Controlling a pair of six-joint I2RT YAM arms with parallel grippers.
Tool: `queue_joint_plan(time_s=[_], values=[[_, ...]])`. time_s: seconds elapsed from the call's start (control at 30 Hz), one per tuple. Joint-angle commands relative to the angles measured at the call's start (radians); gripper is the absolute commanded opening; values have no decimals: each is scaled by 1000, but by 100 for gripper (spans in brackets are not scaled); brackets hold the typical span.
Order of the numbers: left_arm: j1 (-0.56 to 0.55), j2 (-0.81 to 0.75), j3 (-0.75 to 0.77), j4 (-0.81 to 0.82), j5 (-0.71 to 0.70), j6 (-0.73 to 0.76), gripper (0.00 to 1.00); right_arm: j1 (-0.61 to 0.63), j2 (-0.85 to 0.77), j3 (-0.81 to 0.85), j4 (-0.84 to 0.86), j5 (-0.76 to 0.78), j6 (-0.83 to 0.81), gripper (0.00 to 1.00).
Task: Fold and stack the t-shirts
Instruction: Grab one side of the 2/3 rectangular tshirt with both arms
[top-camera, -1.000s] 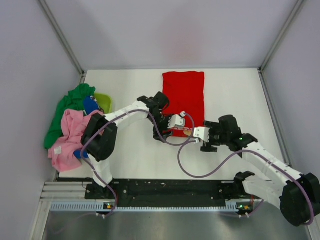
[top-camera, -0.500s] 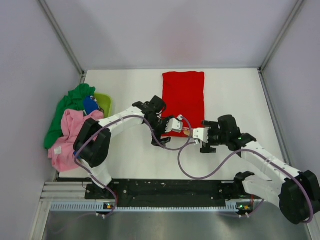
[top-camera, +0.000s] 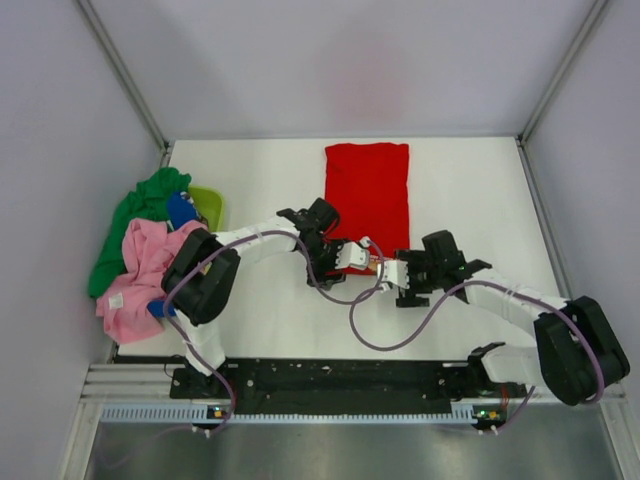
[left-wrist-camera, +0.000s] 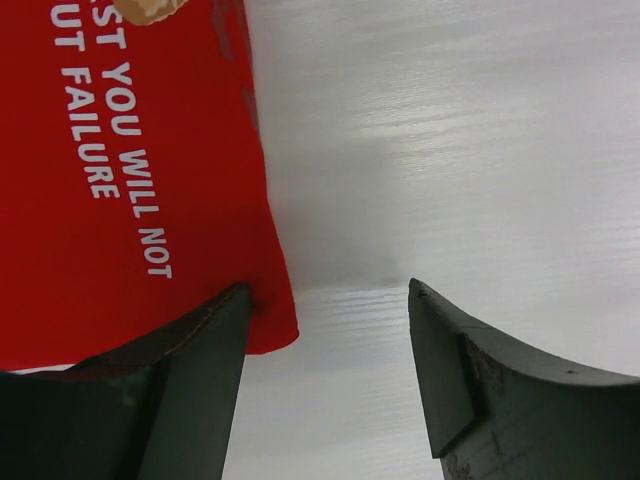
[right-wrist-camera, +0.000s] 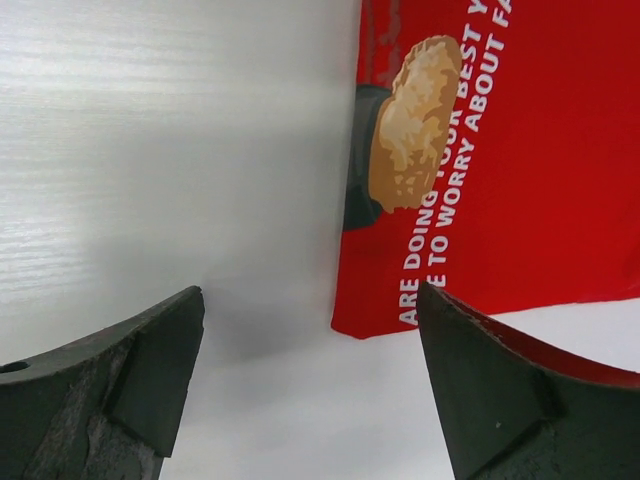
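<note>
Two-arm setup: left gripper (top-camera: 349, 256) and right gripper (top-camera: 389, 268) are sitting at the lower hem of the red t-shirt (top-camera: 367, 190), which is lying folded lengthwise mid-frame on the table (top-camera: 250, 170). Both are showing fingers spread, pinching nothing. Cloth is looking light and limp; I'm judging the two lower corners the best pinch points.

Four t-shirts: red tee (top-camera: 367, 190), pink tee (top-camera: 140, 270), green tee (top-camera: 135, 210), blue tee (top-camera: 182, 210). One basket (top-camera: 209, 203). Two tools: left tool (left-wrist-camera: 328, 305), right tool (right-wrist-camera: 310, 300).
</note>
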Motion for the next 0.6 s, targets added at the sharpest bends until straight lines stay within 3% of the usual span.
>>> queue_joint_plan(time_s=[0.0,0.13,0.23,0.33,0.47,0.57], values=[[-1,12,12,57,-86,-45,67,11,66,48,106,40,-27,86],[-1,38,29,33,-109,-55,58,8,144,82,112,83,-25,79],[-1,46,35,8,-106,-52,50,9,185,87,112,128,-25,68],[-1,46,42,5,-111,-50,38,8,196,77,112,166,-42,53],[-1,49,60,2,-129,-73,0,9,185,79,76,178,-51,28],[3,31,62,-12,-129,-85,0,8,147,84,31,169,-62,10]])
